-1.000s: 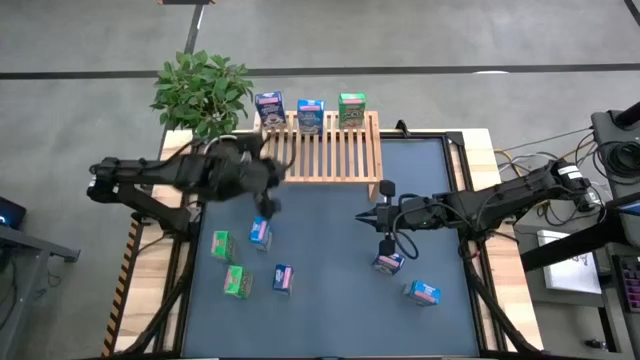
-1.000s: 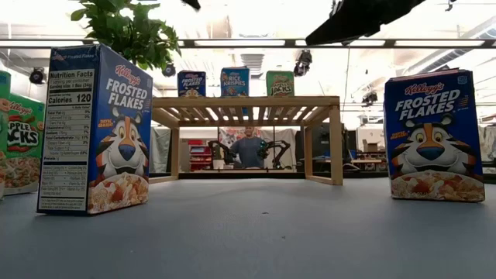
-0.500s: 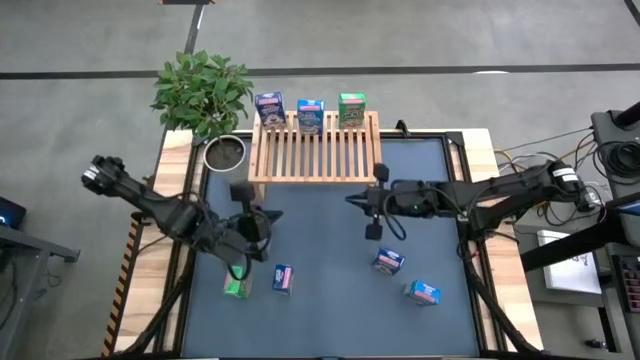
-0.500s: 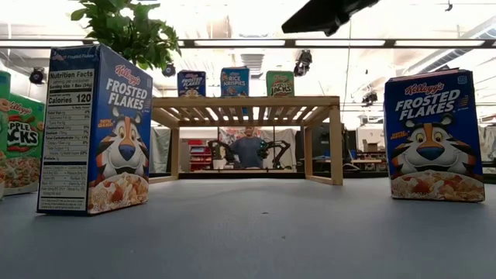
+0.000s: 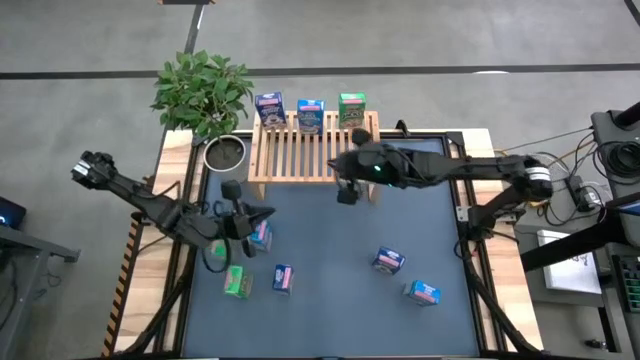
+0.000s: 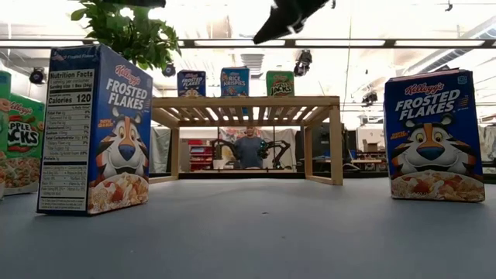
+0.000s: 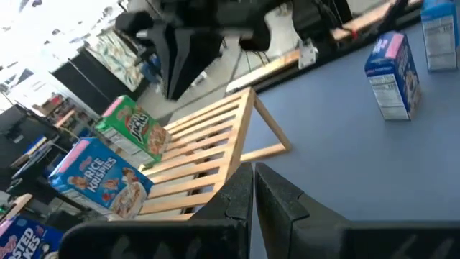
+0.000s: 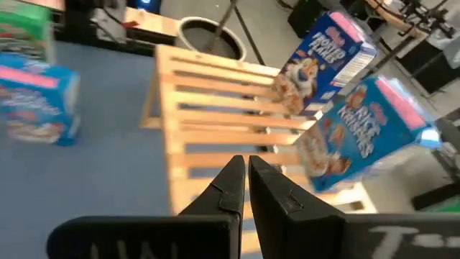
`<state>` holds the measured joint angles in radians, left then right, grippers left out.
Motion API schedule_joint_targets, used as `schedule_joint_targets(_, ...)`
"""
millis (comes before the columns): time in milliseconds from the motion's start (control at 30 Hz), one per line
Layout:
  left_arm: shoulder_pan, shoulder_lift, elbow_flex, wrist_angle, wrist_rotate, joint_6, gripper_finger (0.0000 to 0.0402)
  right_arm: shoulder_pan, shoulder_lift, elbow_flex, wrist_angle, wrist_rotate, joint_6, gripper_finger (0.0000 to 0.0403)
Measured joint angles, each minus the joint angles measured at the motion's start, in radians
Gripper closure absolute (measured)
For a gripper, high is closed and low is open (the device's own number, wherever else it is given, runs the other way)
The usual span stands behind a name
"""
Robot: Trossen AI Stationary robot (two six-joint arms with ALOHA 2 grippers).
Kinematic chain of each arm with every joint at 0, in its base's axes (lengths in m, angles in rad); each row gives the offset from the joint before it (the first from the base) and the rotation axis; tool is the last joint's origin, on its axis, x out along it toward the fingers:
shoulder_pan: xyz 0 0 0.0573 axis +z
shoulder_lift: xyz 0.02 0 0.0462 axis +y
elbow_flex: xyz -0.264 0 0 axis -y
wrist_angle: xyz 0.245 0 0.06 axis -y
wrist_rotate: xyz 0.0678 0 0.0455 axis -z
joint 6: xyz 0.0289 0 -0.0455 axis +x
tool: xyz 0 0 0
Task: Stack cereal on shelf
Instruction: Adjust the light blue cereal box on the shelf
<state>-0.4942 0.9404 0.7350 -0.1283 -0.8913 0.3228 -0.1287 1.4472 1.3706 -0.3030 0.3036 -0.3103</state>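
The shelf (image 5: 315, 150) is a low wooden slat rack at the table's far edge. Three cereal boxes stand on its far edge: Frosted Flakes (image 5: 269, 107), Rice Krispies (image 5: 311, 114) and a green one (image 5: 351, 108). More small cereal boxes stand on the blue mat: left ones (image 5: 260, 235), (image 5: 237, 283), (image 5: 282, 279) and right ones (image 5: 388, 262), (image 5: 422, 292). My left gripper (image 5: 268, 213) hovers shut and empty beside the left boxes. My right gripper (image 5: 338, 168) hangs shut and empty over the shelf's near right part, its fingers (image 8: 237, 183) pointing across the slats.
A potted plant (image 5: 203, 92) stands off the shelf's left end, its pot (image 5: 225, 152) beside the rack. In the low view two tall-looking Frosted Flakes boxes (image 6: 97, 128), (image 6: 434, 136) stand close to the camera. The bare blue mat (image 5: 330, 260) lies between the box groups.
My left gripper has drawn back from the shelf's left near corner toward the table's near left and sunk beside the left boxes. My right gripper has risen from above the right boxes and gone toward the far edge, over the shelf. Both stay shut and empty; no box has moved.
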Motion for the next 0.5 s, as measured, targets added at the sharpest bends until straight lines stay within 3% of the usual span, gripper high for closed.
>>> schedule_joint_targets(233,0.000,-0.124,-0.108,0.064,0.000,0.009,0.0402,-0.094,0.179,0.185,-0.067,-0.060,-0.102,0.0390)
schedule_joint_targets(500,0.000,-0.188,-0.119,0.074,-0.003,0.010,0.0402,-0.164,0.321,0.308,-0.066,-0.065,-0.188,0.0390)
